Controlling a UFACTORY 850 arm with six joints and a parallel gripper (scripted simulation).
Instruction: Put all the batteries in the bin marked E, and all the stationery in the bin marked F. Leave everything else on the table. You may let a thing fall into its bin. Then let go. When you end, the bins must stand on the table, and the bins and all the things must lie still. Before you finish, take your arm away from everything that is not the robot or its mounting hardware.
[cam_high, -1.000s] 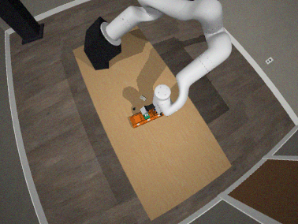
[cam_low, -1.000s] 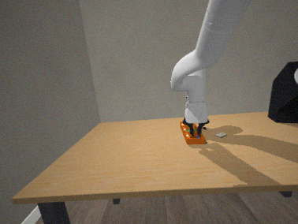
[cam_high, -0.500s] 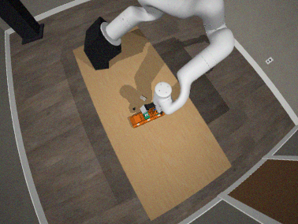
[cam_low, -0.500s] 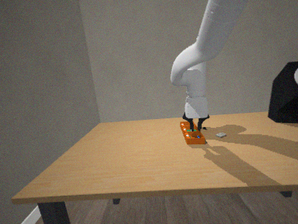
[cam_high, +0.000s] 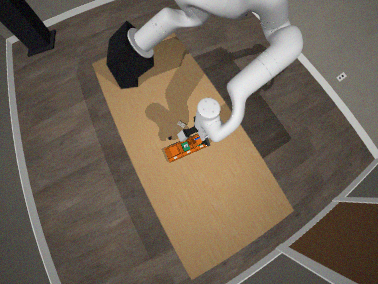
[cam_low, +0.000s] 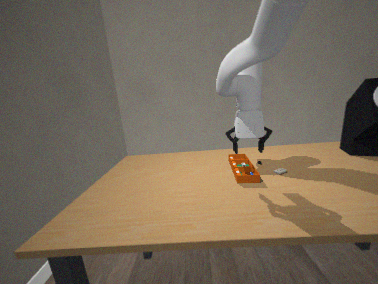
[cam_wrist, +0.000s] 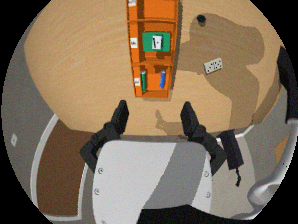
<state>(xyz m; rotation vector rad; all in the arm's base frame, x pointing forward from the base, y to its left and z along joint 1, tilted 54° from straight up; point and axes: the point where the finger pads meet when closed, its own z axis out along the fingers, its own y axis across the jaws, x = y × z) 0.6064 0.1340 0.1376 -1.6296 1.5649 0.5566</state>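
An orange tray of bins lies on the wooden table; it also shows in the exterior view and in the overhead view. Its near compartment holds a small green thing and a small blue thing. The middle compartment holds a green and white thing. The far compartment looks empty. I cannot read the bin labels. My gripper is open and empty, hanging above the near end of the tray.
A small grey-white thing and a small black thing lie on the table to the right of the tray. A black box stands at the far end of the table by the arm's base.
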